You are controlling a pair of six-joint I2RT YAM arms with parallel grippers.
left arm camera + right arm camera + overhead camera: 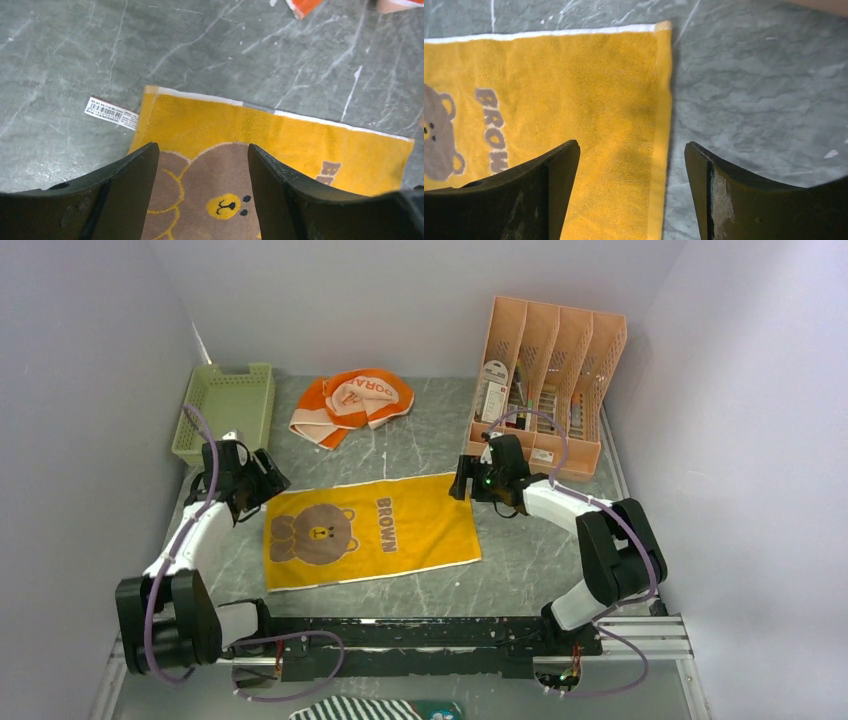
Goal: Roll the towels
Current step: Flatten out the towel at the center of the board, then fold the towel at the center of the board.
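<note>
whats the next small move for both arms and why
Probably lower the left gripper and right gripper onto the far corners of the yellow towel and close them. Both hang open just above its two ends, and the towel lies flat, unrolled and ungripped.

The flat yellow bear-print towel point(370, 530) lies centrally. From it, the crumpled orange-bordered towel point(352, 403) sits at twelve o'clock, the pale green plastic basket point(225, 412) at ten, the peach slotted file rack point(560, 340) at two.
</note>
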